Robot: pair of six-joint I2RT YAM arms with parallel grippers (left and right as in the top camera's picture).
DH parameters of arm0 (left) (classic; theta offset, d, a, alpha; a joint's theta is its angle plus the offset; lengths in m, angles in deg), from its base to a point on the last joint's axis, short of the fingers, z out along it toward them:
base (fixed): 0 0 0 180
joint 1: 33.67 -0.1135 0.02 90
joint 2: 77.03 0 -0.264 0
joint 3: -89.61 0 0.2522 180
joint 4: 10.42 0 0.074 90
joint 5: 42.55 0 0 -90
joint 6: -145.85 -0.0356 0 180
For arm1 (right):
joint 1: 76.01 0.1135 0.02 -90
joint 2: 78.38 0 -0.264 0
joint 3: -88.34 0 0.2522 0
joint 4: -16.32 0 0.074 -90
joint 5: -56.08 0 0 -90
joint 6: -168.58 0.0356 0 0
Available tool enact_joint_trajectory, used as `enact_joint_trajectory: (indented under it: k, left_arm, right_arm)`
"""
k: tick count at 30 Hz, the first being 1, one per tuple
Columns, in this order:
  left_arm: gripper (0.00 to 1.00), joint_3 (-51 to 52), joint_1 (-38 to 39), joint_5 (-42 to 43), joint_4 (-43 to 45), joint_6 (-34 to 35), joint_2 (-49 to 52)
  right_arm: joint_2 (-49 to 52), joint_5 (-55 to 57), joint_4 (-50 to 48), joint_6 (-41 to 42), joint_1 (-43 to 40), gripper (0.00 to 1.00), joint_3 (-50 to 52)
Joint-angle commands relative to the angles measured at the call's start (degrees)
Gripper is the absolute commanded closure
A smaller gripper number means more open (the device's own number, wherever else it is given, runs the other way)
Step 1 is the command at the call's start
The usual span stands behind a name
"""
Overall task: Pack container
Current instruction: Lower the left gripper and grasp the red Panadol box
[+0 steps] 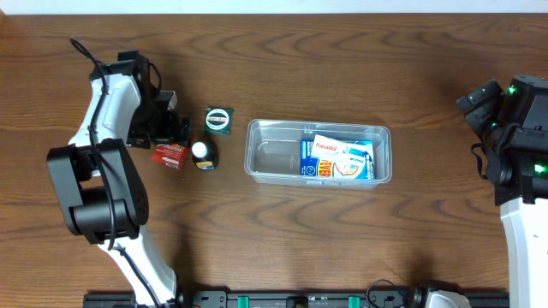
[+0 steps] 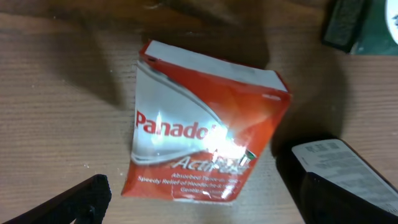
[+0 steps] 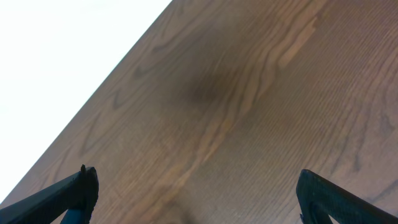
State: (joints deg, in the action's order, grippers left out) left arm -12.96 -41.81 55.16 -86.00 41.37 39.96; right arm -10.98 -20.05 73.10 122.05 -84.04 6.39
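Observation:
The container (image 1: 257,152), a clear shallow tub, sits mid-table and holds blue-and-white Panadol boxes (image 1: 338,159) in its right half. A red Panadol box (image 1: 169,156) lies left of it. My left gripper (image 1: 174,135) is open just above that box. In the left wrist view the red box (image 2: 205,140) lies flat on the wood between and ahead of the open fingers (image 2: 199,211), untouched. My right gripper (image 1: 481,101) is open and empty at the far right, over bare wood (image 3: 199,199).
A small dark bottle with a white cap (image 1: 203,155) stands beside the red box. A green box (image 1: 219,119) lies behind it and shows at the left wrist view's top right corner (image 2: 380,25). The table's far edge (image 3: 93,93) is near the right gripper.

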Motion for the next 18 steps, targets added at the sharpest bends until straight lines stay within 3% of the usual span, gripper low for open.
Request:
enact_joint_trajectory:
  k: [1, 18]
  left_arm:
    - [0.02, 0.4, -0.3, -2.1, 0.6, -1.9, 0.5]
    - [0.02, 3.0, -0.3, -5.2, 4.7, -6.5, 0.8]
  right_arm:
    - [0.1, 0.5, 0.1, 0.8, -0.3, 0.01, -0.4]
    - [0.1, 0.5, 0.1, 0.8, -0.3, 0.01, -0.4]
